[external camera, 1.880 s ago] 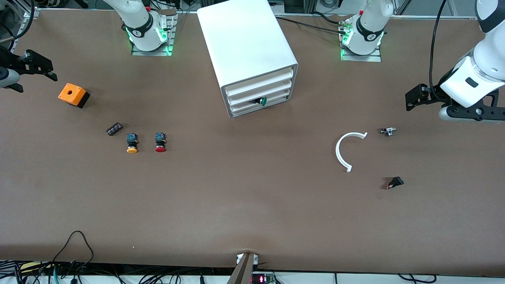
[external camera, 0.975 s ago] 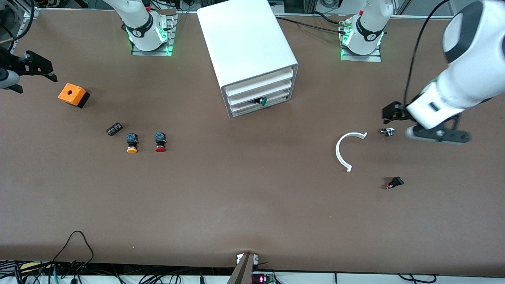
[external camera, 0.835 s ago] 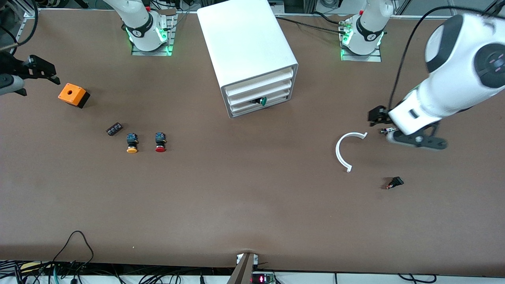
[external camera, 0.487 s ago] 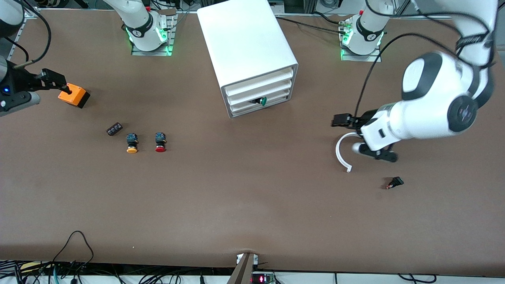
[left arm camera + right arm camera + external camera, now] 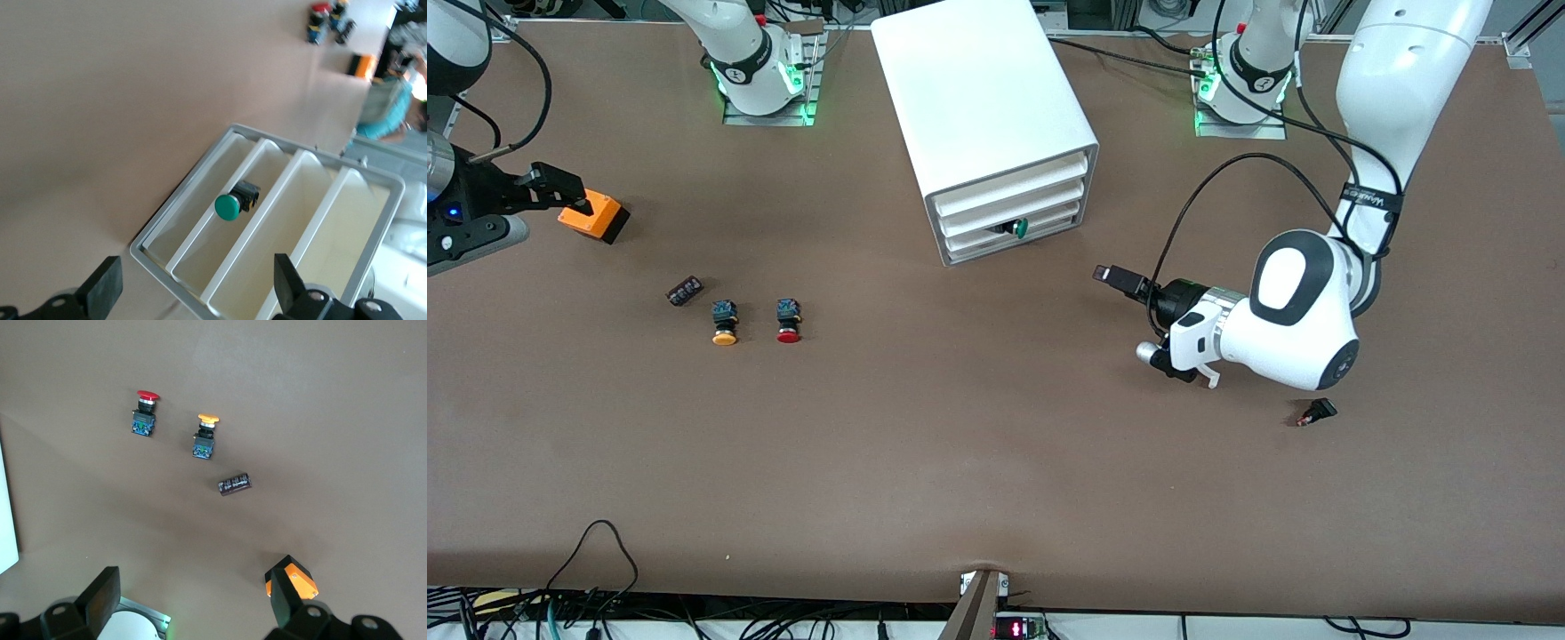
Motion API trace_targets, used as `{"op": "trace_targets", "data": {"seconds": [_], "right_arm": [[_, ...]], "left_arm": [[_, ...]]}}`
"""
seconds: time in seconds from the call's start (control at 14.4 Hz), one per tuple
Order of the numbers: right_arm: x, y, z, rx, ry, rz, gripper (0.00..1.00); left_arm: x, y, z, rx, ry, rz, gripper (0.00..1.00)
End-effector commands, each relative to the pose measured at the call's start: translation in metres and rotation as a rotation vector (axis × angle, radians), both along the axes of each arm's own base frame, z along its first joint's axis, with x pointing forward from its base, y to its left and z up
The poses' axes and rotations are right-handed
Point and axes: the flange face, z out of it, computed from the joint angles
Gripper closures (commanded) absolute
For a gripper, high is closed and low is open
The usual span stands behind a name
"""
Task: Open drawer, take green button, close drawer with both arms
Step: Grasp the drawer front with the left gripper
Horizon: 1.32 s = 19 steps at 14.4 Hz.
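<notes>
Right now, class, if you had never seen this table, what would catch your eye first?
The big white box cabinet stands between the two arm bases, with the green-capped push button showing in its drawer front. The left arm's black two-finger hand, open, hovers over the table in front of it. The right arm's hand, also open, hangs by the small orange box.

Bare table between left gripper and drawer at ten o'clock; green button protruding at drawer front.

Even bright light, soft shadows, slight blur
</notes>
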Motion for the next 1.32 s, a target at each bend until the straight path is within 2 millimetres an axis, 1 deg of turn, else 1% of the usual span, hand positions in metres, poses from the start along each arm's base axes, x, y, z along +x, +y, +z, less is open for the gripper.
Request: {"op": "trace_targets", "data": {"seconds": [0.0, 0.07, 0.14, 0.21, 0.35, 0.49, 0.7, 0.84, 0.91, 1.04, 1.25], "right_arm": [[0.002, 0.003, 0.007, 0.02, -0.015, -0.001, 0.0], [0.003, 0.001, 0.006, 0.025, -0.017, -0.005, 0.0], [0.006, -0.002, 0.002, 0.023, -0.014, -0.008, 0.0], [0.009, -0.002, 0.004, 0.022, -0.026, -0.008, 0.0], [0.014, -0.001, 0.006, 0.019, -0.036, -0.009, 0.0], [0.015, 0.001, 0.006, 0.018, -0.036, -0.004, 0.0], [0.014, 0.005, 0.005, 0.018, -0.028, -0.003, 0.0], [0.015, 0.012, 0.008, 0.017, -0.035, 0.013, 0.0], [0.016, 0.013, 0.011, 0.017, -0.045, 0.016, 0.0], [0.017, 0.018, 0.015, 0.017, -0.054, 0.027, 0.0], [0.023, 0.019, 0.017, 0.013, -0.06, 0.036, 0.0]], "left_arm": [[-0.027, 0.001, -0.018, -0.143, -0.016, -0.085, 0.0], [-0.043, -0.003, -0.036, -0.167, 0.005, -0.103, 0.0], [-0.051, -0.006, -0.044, -0.215, 0.018, -0.093, 0.0], [-0.063, -0.009, -0.056, -0.255, 0.045, -0.078, 0.0], [-0.078, -0.027, -0.071, -0.295, 0.09, -0.037, 0.0], [-0.085, -0.033, -0.076, -0.303, 0.091, -0.023, 0.0], [-0.094, -0.031, -0.101, -0.364, 0.04, -0.041, 0.0], [-0.106, -0.039, -0.112, -0.399, 0.05, -0.016, 0.0], [-0.113, -0.048, -0.117, -0.426, 0.029, -0.015, 0.0], [-0.117, -0.05, -0.138, -0.462, -0.005, -0.011, 0.0], [-0.124, -0.052, -0.161, -0.534, -0.039, -0.006, 0.0]]}}
